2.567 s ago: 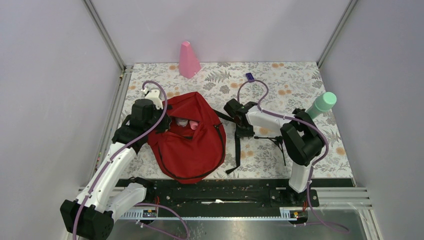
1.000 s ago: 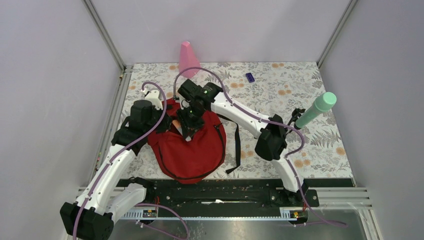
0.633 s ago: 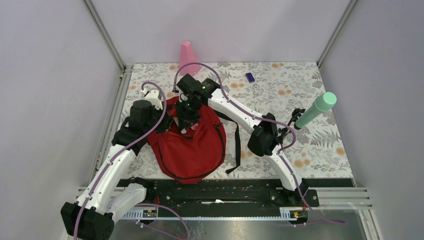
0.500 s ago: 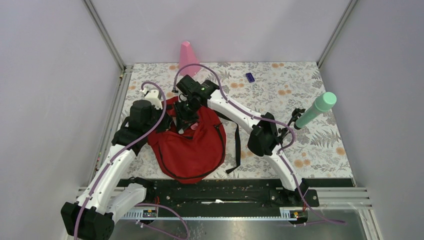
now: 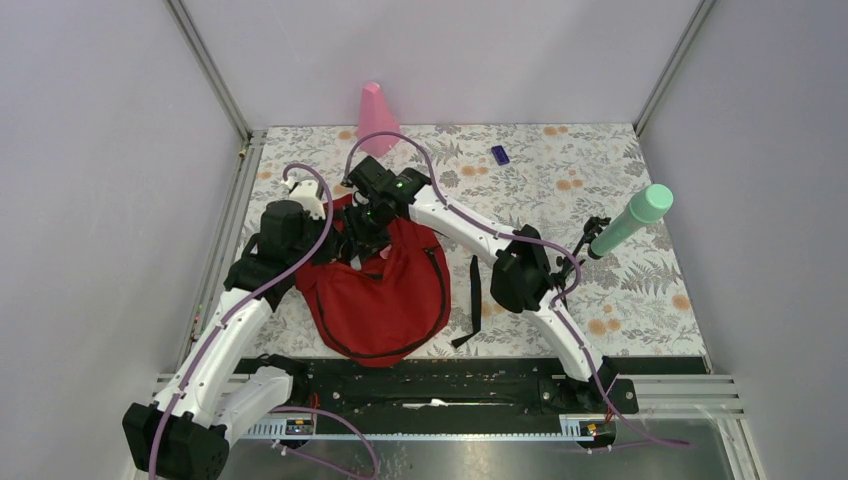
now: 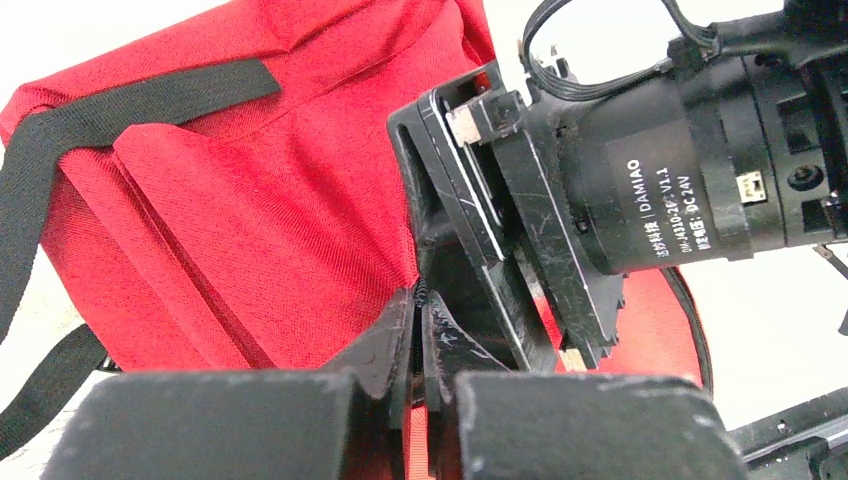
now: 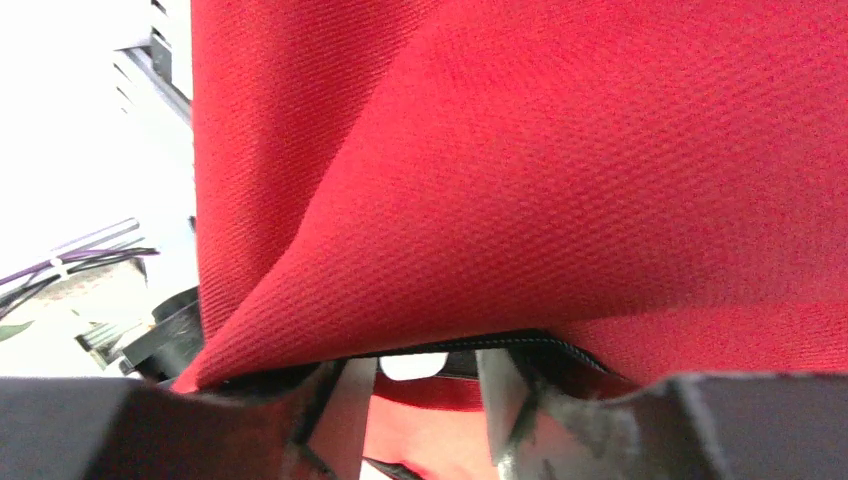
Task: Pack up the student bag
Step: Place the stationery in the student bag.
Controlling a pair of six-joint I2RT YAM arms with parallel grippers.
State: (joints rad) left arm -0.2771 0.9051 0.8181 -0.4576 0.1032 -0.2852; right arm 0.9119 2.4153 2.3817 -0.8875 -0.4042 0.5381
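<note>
Change: right gripper (image 7: pixel 415 388) has crossed from right side of counter (image 5: pixel 560 160), now dipped in student bag (image 5: pixel 385 295) mouth, jaws parting, likely drop-off. Meanwhile left gripper (image 6: pixel 418 310) clamped on bag rim; bag lies counter left.

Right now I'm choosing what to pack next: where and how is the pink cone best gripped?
Take the pink cone near its narrow top, coming from the near side with the jaws level. It stands upright at the far edge of the table and widens toward its base, which may be too wide to span.
</note>
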